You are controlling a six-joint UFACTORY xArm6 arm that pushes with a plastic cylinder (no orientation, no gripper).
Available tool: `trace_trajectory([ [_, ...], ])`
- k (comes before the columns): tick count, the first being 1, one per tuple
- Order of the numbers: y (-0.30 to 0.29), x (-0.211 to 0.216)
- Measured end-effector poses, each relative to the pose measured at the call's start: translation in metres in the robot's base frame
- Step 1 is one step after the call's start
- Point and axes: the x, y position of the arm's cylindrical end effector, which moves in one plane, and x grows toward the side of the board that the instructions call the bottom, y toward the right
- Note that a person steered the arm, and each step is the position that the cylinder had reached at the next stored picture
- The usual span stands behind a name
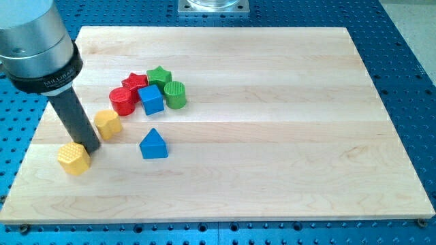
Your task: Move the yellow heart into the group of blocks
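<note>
Wooden board (272, 136); my tip (90, 146) against yellow heart (73, 158)

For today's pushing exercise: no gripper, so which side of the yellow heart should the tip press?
Likely press the yellow heart on its bottom-left flank, pushing up-right toward the group of blocks. My tip sits at its bottom-left, so no need to circle round.

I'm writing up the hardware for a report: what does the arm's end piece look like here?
A wide silver-grey metal cylinder carries a black band with small white lettering, too small to read. Below it runs a straight dark rod ending at my tip. No cables show.
</note>
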Motion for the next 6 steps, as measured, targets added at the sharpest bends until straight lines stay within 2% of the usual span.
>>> trace_trajectory([
  [1, 0.012, -0.021],
  [2, 0.050, -0.031],
  [3, 0.048, -0.019],
  [5, -0.089, 0.003],
  [6, -0.076, 0.061],
])
